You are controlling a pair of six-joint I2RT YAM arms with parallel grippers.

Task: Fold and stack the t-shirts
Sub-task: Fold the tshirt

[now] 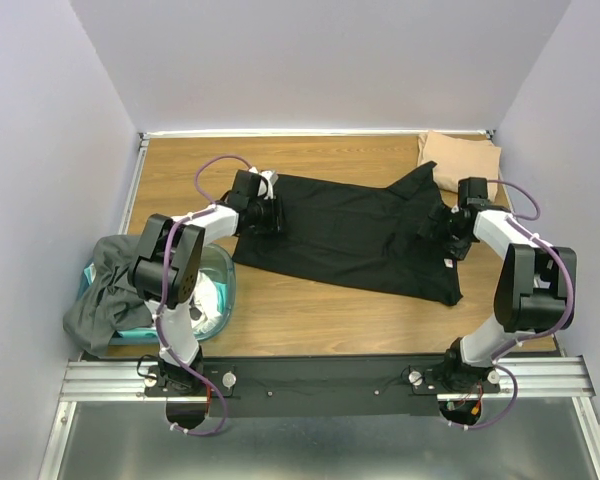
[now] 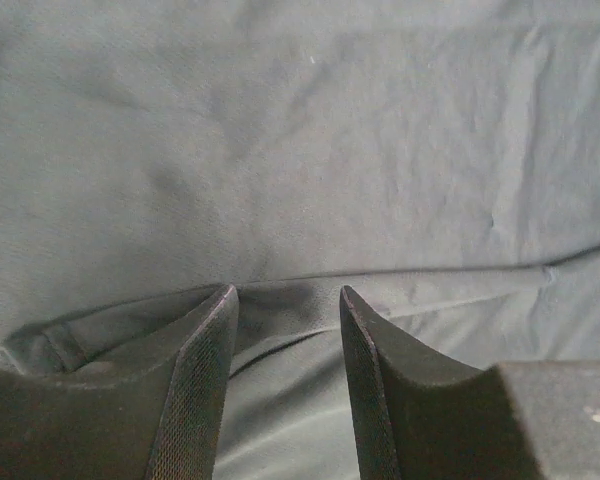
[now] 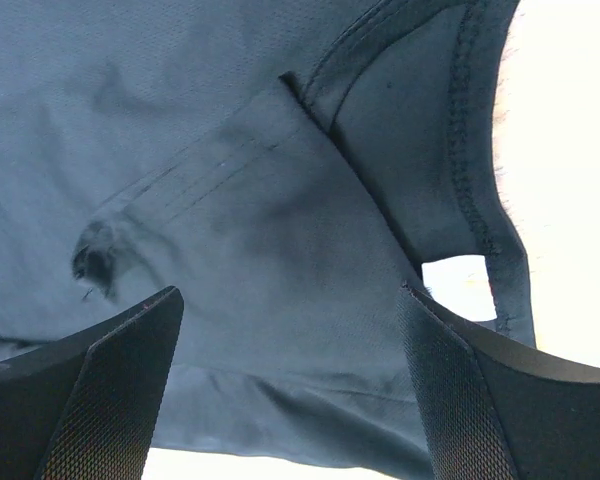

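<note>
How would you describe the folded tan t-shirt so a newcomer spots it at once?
Find the wooden table, then look at its far right corner. The folded tan t-shirt lies there in a compact pile. It is the only beige cloth; the black t-shirt nearby is spread out flat.

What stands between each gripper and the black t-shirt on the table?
Nothing visible does. The left gripper and the right gripper are both open right at the black t-shirt, with only its cloth seen between their fingers.
</note>
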